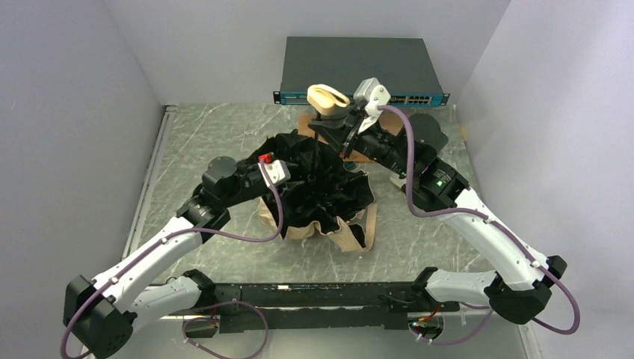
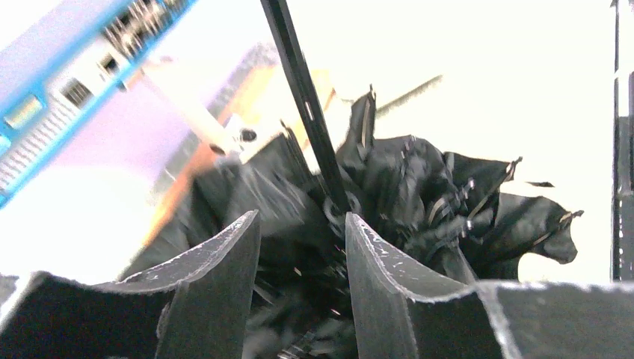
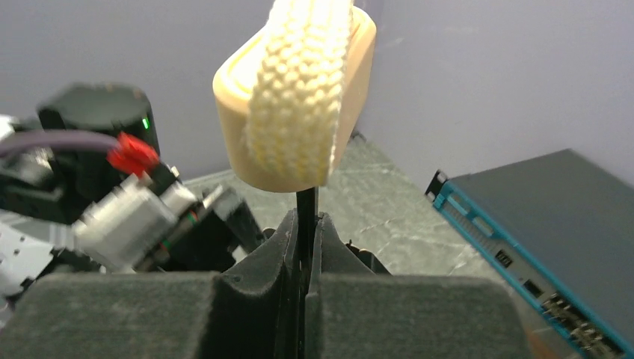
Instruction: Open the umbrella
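Note:
The umbrella lies half spread in the middle of the table, black lining (image 1: 321,187) facing up and pale beige fabric (image 1: 345,238) showing under its near edge. Its thin black shaft (image 2: 306,105) rises to the beige handle (image 1: 329,98) with a woven loop (image 3: 299,97). My right gripper (image 1: 346,127) is shut on the shaft just under the handle (image 3: 306,221) and holds it up. My left gripper (image 1: 303,178) is down in the canopy; its jaws (image 2: 303,221) are half open beside the shaft's base, not closed on anything.
A dark network switch (image 1: 359,71) with a blue front (image 3: 516,262) stands at the back wall. A brown mat (image 1: 306,123) lies under the umbrella's far side. White walls close in on the left, right and back. The left wrist (image 3: 127,217) is close to the right gripper.

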You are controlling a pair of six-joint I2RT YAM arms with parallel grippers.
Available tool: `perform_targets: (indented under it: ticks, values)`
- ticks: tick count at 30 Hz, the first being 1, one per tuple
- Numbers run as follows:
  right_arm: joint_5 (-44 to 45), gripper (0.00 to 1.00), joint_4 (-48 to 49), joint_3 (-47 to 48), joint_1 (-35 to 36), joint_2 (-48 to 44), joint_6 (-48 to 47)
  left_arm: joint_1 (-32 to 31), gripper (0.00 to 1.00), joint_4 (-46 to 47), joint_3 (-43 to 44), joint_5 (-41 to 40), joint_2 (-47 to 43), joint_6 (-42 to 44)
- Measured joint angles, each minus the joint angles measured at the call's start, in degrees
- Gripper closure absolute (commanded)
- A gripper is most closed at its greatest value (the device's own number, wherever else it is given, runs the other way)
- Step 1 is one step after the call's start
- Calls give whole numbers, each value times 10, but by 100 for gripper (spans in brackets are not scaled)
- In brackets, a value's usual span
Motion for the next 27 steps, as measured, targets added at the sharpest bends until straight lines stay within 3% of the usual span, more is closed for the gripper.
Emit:
perform_targets:
  ticks: [5,10,21,23,26,27]
  values:
    - [-16,100,-2,-36,0,5,4,-36,42,2,41,3,3,2]
    - [-24,100,-1,-35,0,20,10,-66,55,28,34,-8,40,-3]
    - [-23,100,-9,43,0,45,45,-48,63,45,-56,-38,104,-31]
    - [-23,100,-16,55,0,51,48,-37,53,54,-58,-38,105,-40]
    - [-22,100,-16,58,0,53,43,-22,26,42,-55,-34,105,-43]
    - [-20,100,-16,58,0,51,37,-20,23,33,-53,-32,104,-40]
